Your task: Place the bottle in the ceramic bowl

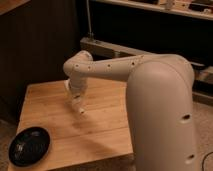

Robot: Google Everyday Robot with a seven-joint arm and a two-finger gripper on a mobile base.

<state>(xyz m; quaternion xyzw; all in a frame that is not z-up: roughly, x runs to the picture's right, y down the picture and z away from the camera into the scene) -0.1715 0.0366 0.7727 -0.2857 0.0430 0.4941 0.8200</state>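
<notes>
Bottle (80, 109) looks pinched in the pressed-together pincer (77, 104) over mid bench (107, 125), well apart from the bowl (29, 146) at the front-left corner. Grasp seems done; carry and drop remain.

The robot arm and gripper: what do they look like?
The arm is off-white, with thick rounded segments and small dark holes along them. No cables show. The gripper, also pale, is small, over the middle of the wooden table.
</notes>
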